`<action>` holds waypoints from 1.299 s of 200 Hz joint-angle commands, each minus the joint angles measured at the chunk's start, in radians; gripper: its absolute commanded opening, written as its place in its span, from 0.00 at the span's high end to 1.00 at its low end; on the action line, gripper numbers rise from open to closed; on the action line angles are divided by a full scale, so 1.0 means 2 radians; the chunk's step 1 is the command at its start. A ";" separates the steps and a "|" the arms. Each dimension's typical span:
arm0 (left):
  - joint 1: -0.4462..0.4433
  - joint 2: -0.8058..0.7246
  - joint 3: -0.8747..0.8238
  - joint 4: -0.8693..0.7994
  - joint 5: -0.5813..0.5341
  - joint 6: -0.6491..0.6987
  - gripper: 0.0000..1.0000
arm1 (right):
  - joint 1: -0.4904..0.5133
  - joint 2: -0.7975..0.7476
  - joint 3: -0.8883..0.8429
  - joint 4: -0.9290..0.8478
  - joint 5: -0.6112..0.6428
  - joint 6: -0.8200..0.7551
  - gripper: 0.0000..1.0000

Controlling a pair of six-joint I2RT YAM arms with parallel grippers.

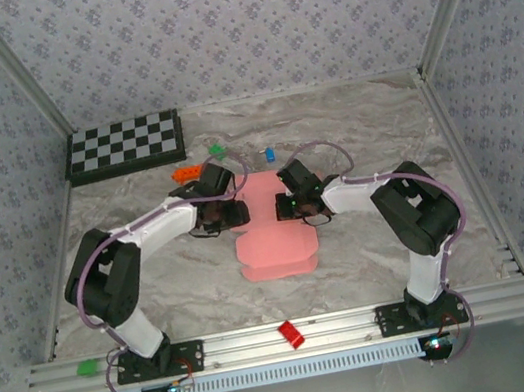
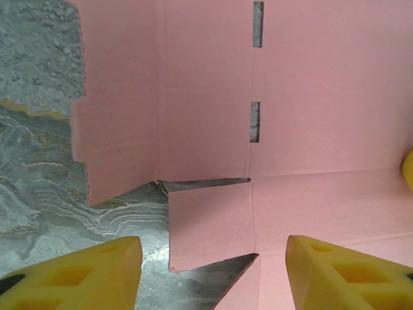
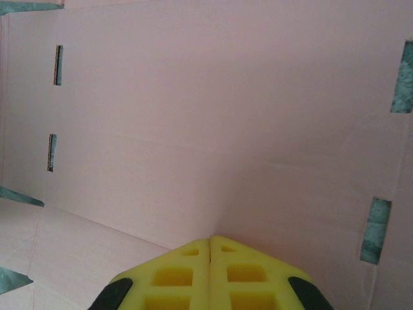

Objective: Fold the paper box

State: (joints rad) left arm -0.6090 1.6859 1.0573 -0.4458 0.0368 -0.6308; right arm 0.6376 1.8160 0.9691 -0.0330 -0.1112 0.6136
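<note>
We see the marble table (image 1: 352, 129) first, walled on three sides with patterned paper and edged at the near side by a metal rail (image 1: 365, 320). On it the two arms reach inward from their bases, elbows out, so that their wrists meet over the middle.

The box (image 1: 273, 245) lies flat at the centre of the table as an unfolded pink sheet. Its rounded near flaps are clear of the arms, and its far part runs under and between the two wrists. A checkerboard (image 1: 124, 145) rests at the far left corner, well apart from the sheet.

The left gripper (image 1: 222, 211) hangs over the sheet's left edge. In its wrist view the left gripper (image 2: 213, 248) has its yellow fingers (image 2: 84, 271) wide apart with nothing between them. Below them, the box (image 2: 310, 116) shows two narrow slots along a crease and a small side flap, with bare marble to the left.

The right gripper (image 1: 300, 205) sits over the sheet's right side. In its own view the right gripper (image 3: 210, 248) has its fingers pressed together, tips close over the box (image 3: 193, 116). We cannot tell whether they touch the card.

The small pieces come last. A red block (image 1: 291, 334) and a green block (image 1: 88, 368) sit on the rail. An orange piece (image 1: 187, 173), a green piece (image 1: 216, 149) and a blue piece (image 1: 269, 155) lie just beyond the sheet.
</note>
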 commanded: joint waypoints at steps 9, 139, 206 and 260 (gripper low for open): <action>0.000 0.022 0.005 -0.011 0.018 -0.019 0.40 | 0.005 0.025 -0.016 -0.039 0.013 0.004 0.94; -0.001 0.016 0.010 0.047 0.056 0.020 0.53 | 0.006 0.030 -0.014 -0.044 0.013 0.004 0.94; -0.009 0.005 0.005 0.068 0.061 0.033 0.56 | 0.007 0.036 -0.014 -0.043 0.011 0.004 0.95; -0.019 0.034 0.023 0.069 0.097 0.048 0.58 | 0.008 0.036 -0.016 -0.041 0.013 0.004 0.95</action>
State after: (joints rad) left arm -0.6365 1.7317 1.0580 -0.3199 0.1711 -0.5617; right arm 0.6441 1.8233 0.9695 -0.0166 -0.1009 0.6136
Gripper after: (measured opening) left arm 0.427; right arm 0.055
